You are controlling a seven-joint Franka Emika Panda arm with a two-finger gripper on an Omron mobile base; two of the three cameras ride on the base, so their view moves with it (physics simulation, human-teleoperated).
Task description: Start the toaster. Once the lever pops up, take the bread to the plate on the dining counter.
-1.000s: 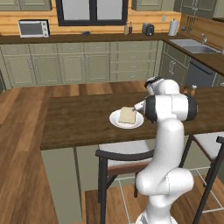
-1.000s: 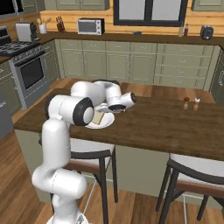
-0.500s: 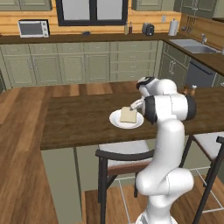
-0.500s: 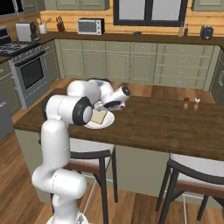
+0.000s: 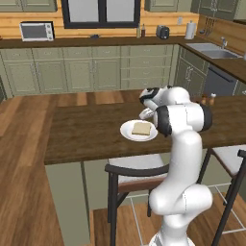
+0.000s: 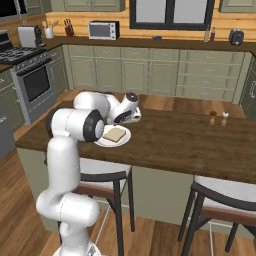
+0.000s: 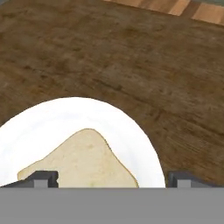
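dark brown wood is stretching across the dining counter (image 5: 86,134), with sage-green panels facing its side and two stools tucked under the near edge. sitting on that wood is the plate (image 5: 138,130), white and round, and the bread (image 5: 141,128) is lying flat on it, tan, inside the rim. the gripper (image 7: 112,178) is hanging just above the plate's far side, its fingers (image 7: 43,178) standing wide apart and released, holding nothing; from the hand view the two dark tips are showing at either side of the slice, with the bread lying between them and apart from both. the white arm is bending over from the near side of the counter, its wrist pointing down toward the plate. salt and pepper shakers (image 6: 219,117) are standing well apart from the plate, farther along the counter. along the back wall a microwave (image 6: 103,29) is sitting on the cabinets left of the window, and the toaster (image 6: 30,36) is standing on the counter beside the stove (image 6: 27,75).
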